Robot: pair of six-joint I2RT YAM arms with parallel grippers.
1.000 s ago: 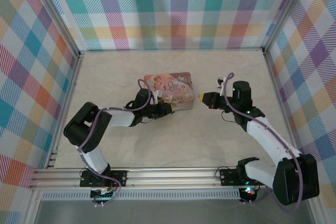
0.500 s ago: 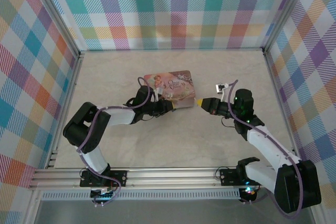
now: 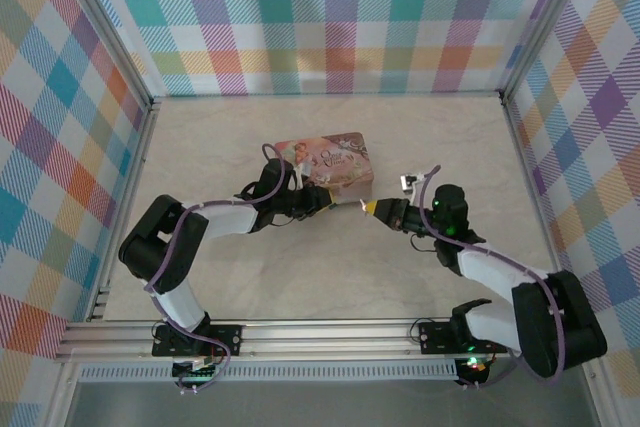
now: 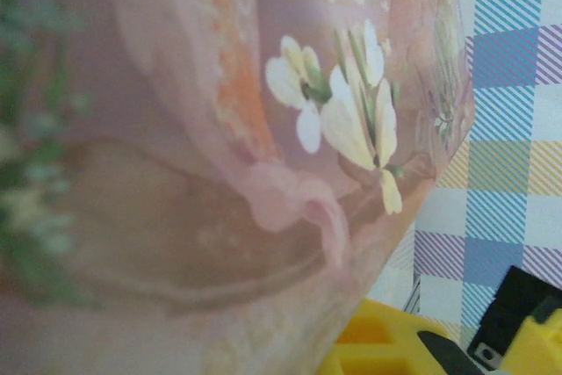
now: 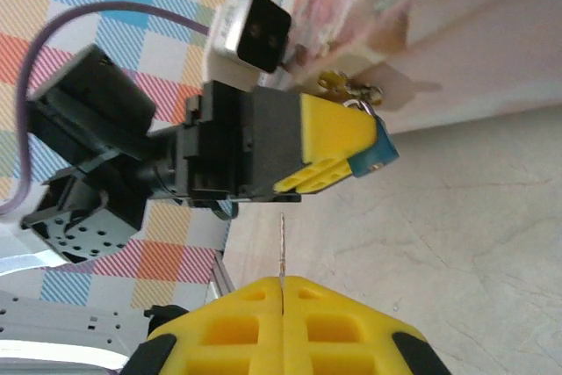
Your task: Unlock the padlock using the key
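Right gripper [image 5: 282, 280]: ribbed yellow fingers pressed flat together, clenched on the key [image 5: 282, 248], a thin dull-metal sliver standing out of their seam. Ahead of the key's tip, clear of it, the left gripper [image 5: 351, 151] pinches the padlock [image 5: 383, 150], small and bluish, at the edge of the pink tin [image 5: 474, 32]. From overhead the fingertips nearly meet off the tin's near corner; key and lock are too small to resolve. The left wrist camera gives blurred floral tin wall; the lock is hidden.
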